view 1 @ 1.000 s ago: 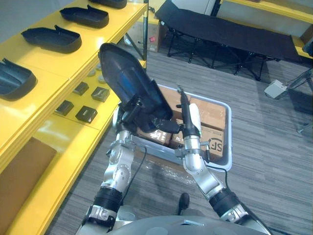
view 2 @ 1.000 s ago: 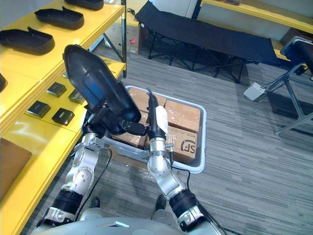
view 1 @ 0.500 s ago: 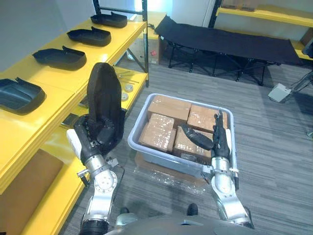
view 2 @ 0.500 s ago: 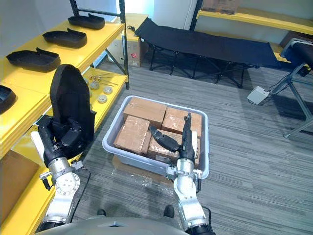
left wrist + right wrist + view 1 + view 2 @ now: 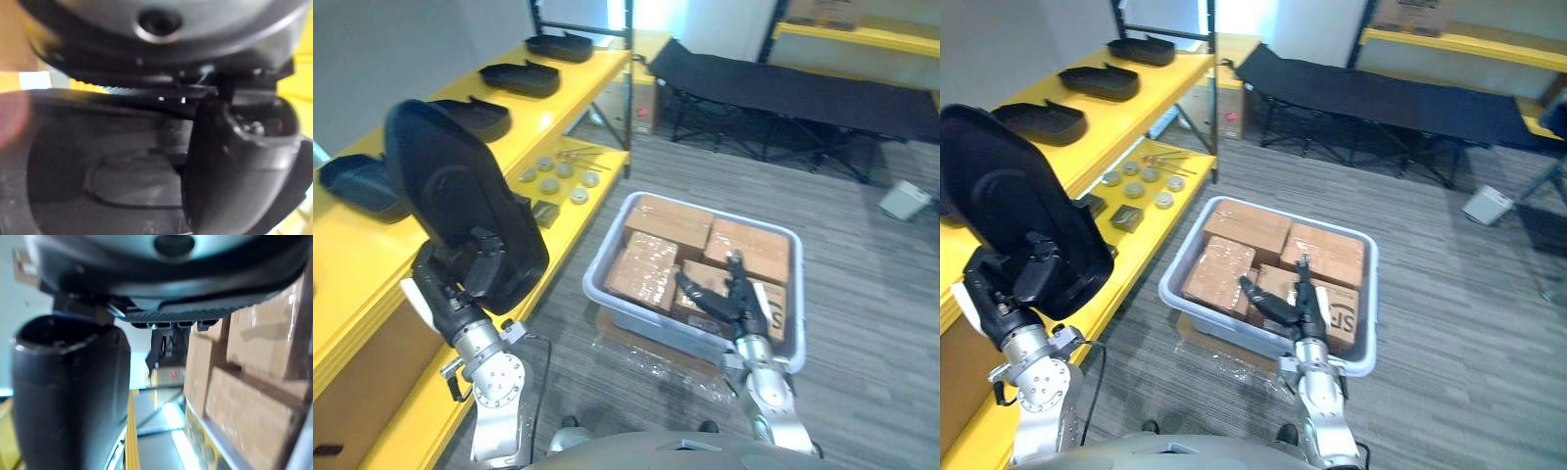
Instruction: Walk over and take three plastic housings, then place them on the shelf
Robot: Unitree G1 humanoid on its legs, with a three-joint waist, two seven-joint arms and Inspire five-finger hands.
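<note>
The left hand (image 5: 475, 279) curls round the low end of the black plastic housing (image 5: 445, 186), beside the yellow shelf (image 5: 352, 245). It looks light, stiff, slippery. The right hand (image 5: 729, 299) has straight fingers.

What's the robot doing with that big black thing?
The robot's left hand is gripping a large black plastic housing and holding it up beside the long yellow shelf. Other black housings lie in a row on that shelf. The right hand is open and holds nothing. It hovers over a grey plastic bin on the floor, which is packed with brown cardboard boxes.
</note>
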